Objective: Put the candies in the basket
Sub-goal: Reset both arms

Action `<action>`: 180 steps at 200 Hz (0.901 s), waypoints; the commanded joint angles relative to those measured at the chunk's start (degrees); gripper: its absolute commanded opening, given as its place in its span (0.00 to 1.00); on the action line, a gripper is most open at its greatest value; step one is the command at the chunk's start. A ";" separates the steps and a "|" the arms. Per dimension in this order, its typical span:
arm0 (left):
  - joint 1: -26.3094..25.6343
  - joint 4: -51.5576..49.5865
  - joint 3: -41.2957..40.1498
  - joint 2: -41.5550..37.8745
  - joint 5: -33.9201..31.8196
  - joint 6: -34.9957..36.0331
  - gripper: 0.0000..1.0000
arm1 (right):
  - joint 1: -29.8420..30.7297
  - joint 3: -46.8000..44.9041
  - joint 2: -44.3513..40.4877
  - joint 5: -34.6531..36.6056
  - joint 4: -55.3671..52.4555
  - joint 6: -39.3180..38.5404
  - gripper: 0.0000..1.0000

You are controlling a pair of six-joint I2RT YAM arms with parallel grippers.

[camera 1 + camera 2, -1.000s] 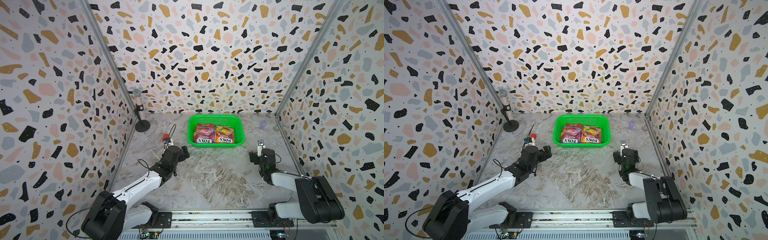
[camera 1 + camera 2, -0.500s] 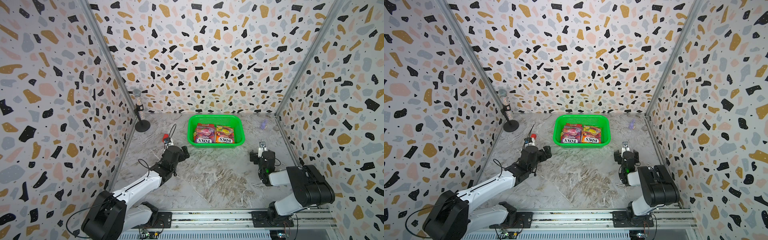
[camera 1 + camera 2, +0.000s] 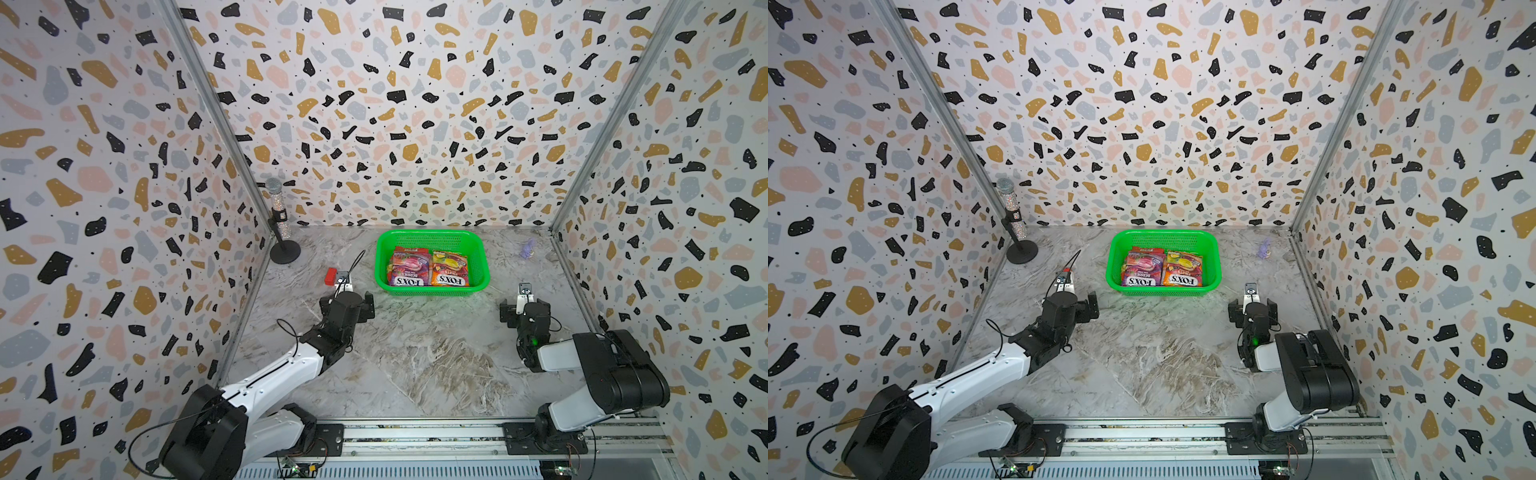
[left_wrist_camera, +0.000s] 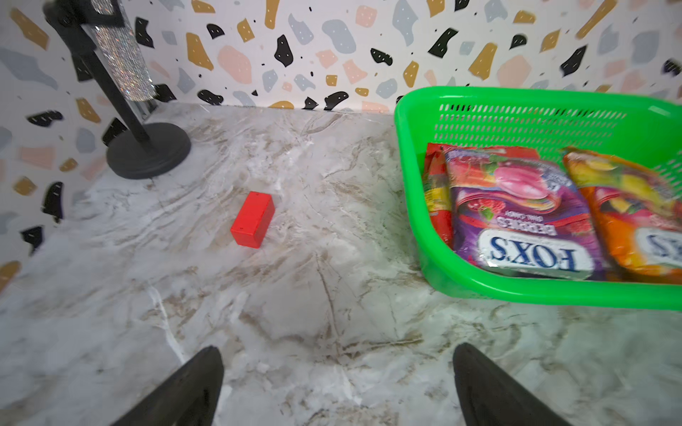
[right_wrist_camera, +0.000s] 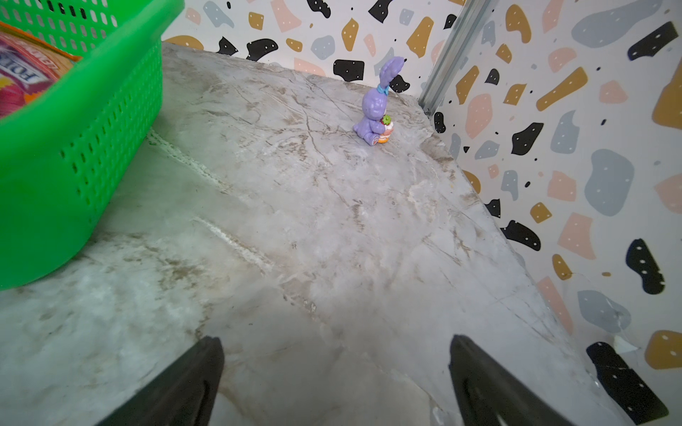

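Candy bags (image 3: 1142,268) are in neither claw: my left gripper (image 4: 336,354) and right gripper (image 5: 334,341) both stand wide open and empty, low over the floor (image 3: 415,353). Ahead, one green basket (image 3: 432,235) holds three I can count: purple bag (image 3: 409,270), orange bag (image 3: 451,268), red bag (image 4: 435,184) beneath.

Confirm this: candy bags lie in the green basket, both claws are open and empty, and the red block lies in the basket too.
Wrong on the red block: it lies on the table beside the basket, not in it, as the left wrist view shows. The candy bags are in the basket, and the left claw and right claw are open and empty.
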 commanded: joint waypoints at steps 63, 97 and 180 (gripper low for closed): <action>1.91 28.80 -8.92 4.18 -14.07 24.83 1.00 | -0.08 1.06 -0.78 0.96 1.38 0.72 1.00; 5.96 27.35 -8.60 3.20 -4.62 25.98 1.00 | -0.13 1.06 -0.78 0.99 1.33 0.73 1.00; 24.38 53.45 -19.89 16.86 11.95 13.97 1.00 | -0.09 0.98 -0.78 1.02 1.54 0.76 1.00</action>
